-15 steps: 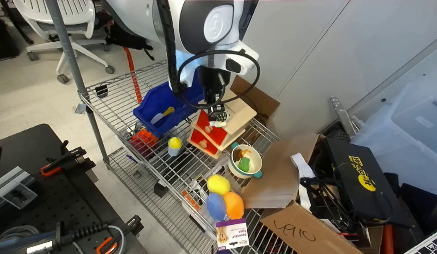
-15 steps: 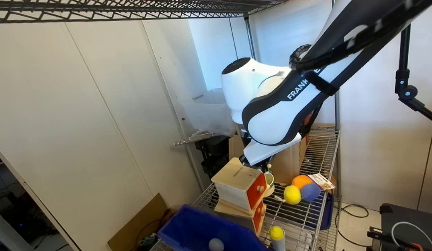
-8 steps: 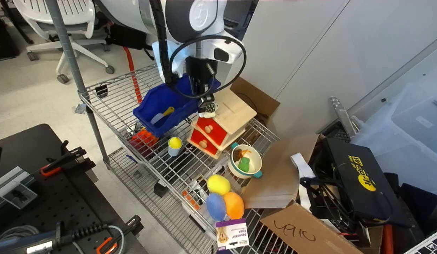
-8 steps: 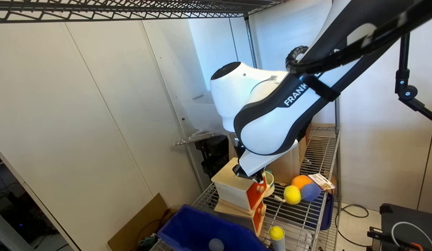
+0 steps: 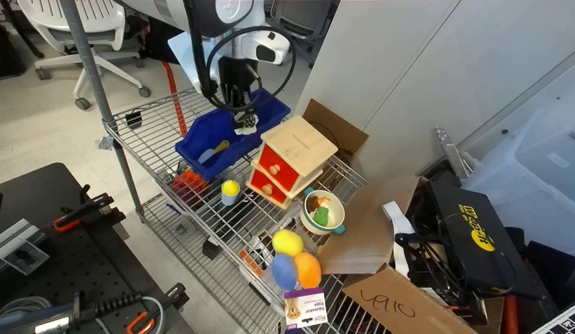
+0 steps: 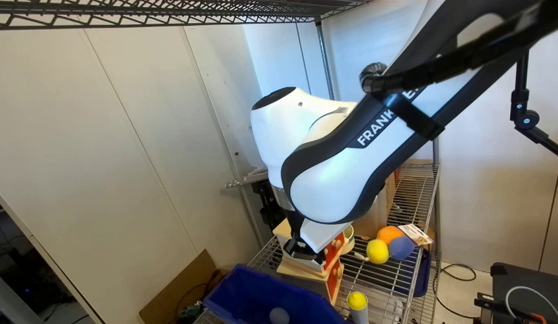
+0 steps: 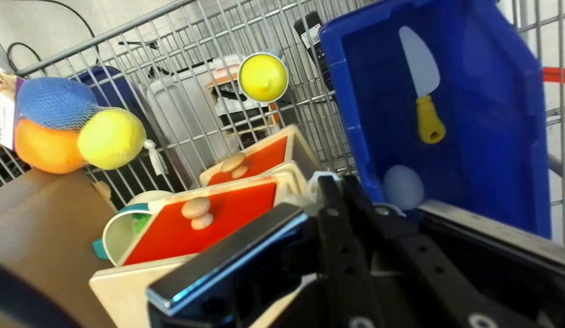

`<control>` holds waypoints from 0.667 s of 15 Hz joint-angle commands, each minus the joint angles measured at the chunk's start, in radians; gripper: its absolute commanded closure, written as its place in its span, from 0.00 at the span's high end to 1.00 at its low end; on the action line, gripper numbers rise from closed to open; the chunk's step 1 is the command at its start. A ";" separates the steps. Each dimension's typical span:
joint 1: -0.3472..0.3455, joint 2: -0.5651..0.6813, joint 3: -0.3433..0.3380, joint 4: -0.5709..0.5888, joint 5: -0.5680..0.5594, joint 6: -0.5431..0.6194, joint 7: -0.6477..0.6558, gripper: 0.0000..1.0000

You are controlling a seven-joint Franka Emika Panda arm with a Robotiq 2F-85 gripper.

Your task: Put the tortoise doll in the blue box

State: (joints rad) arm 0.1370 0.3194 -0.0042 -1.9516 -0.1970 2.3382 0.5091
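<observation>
The tortoise doll (image 5: 245, 124) is white with a dark patterned shell. My gripper (image 5: 243, 114) is shut on it and holds it in the air. In an exterior view it hangs in front of the blue box (image 5: 205, 126). The box also shows in an exterior view (image 6: 240, 288) and in the wrist view (image 7: 487, 114). In the wrist view my gripper (image 7: 340, 178) has its fingertips close together, by the box wall that faces the wooden house. A white bit of the doll (image 7: 315, 183) shows beside them; the rest is hidden. In an exterior view the gripper (image 6: 308, 255) overlaps the house, and I cannot make out the doll.
The wooden house with red drawers (image 5: 297, 144) stands beside the box. A toy knife (image 7: 423, 73) and a pale egg (image 7: 403, 187) lie inside the box. A yellow-topped cup (image 5: 230, 191), a teal-handled pot (image 5: 335, 208) and several coloured eggs (image 5: 287, 242) are on the wire shelf.
My gripper has carried the tortoise doll from over the wooden house toward the blue box. The house roof is uncovered in an exterior view. The box and the other objects have not moved.
</observation>
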 commanded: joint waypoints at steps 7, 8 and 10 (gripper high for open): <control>0.025 -0.024 0.050 -0.028 0.067 -0.027 -0.136 0.46; 0.027 -0.026 0.052 -0.029 0.069 -0.029 -0.140 0.52; 0.026 -0.027 0.056 -0.031 0.073 -0.028 -0.154 0.67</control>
State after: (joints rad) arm 0.1651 0.3193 0.0429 -1.9705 -0.1579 2.3381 0.3995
